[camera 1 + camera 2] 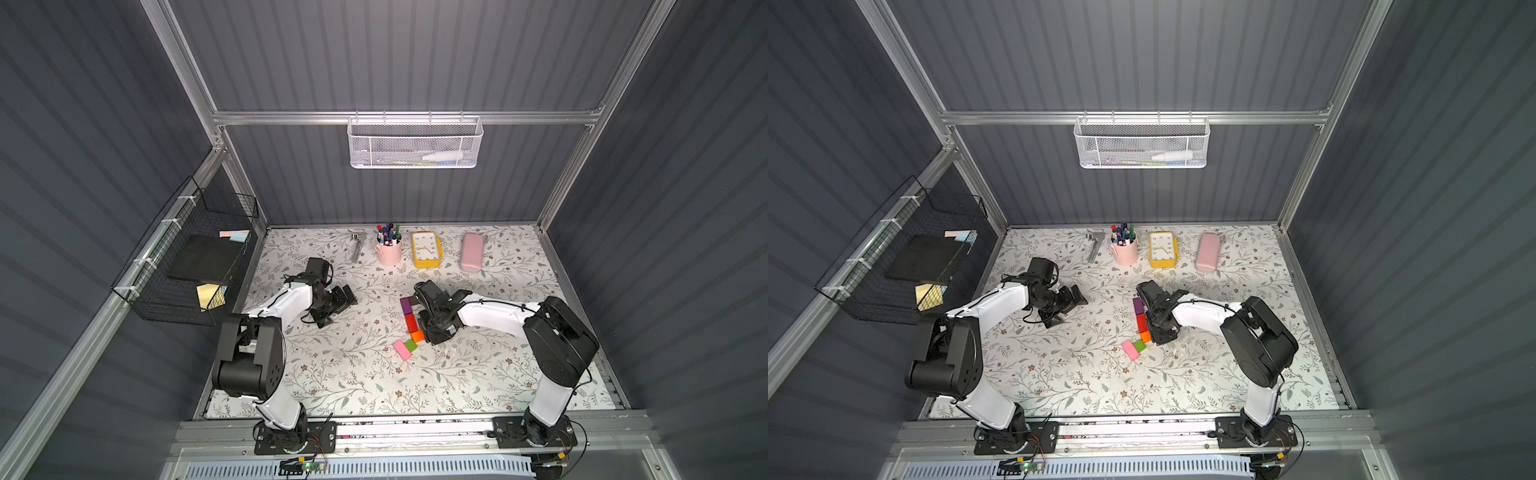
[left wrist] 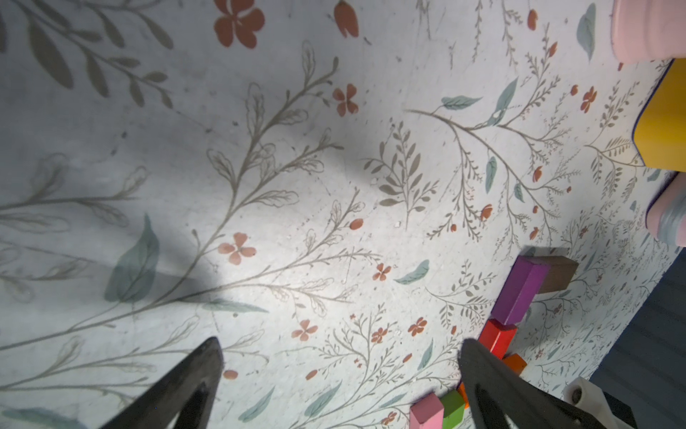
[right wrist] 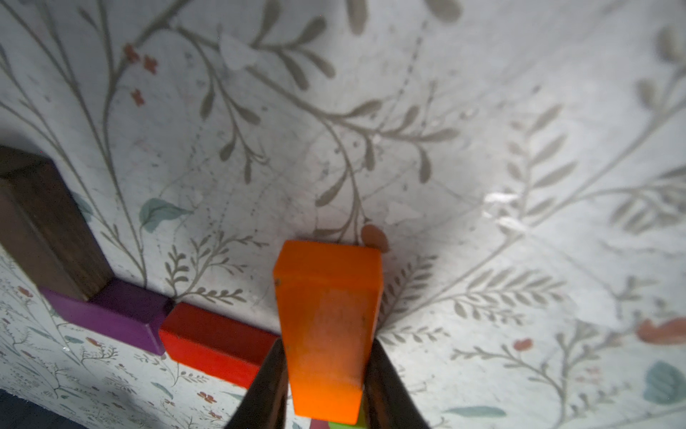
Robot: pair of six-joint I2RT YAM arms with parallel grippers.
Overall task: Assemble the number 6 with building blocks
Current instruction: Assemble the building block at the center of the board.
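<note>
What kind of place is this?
Probably a robot lab cell staged as a desk: left arm and right arm on a rail, panelled walls, floral table with pen cup and yellow clock.

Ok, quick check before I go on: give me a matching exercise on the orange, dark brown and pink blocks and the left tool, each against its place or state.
1. orange block
2. dark brown block
3. pink block
4. left tool

A. open, holding nothing
B. right beside the green cube
C. gripped in the right tool
D. butted against the purple block

Pairs: 1-C, 2-D, 3-B, 4-A.
</note>
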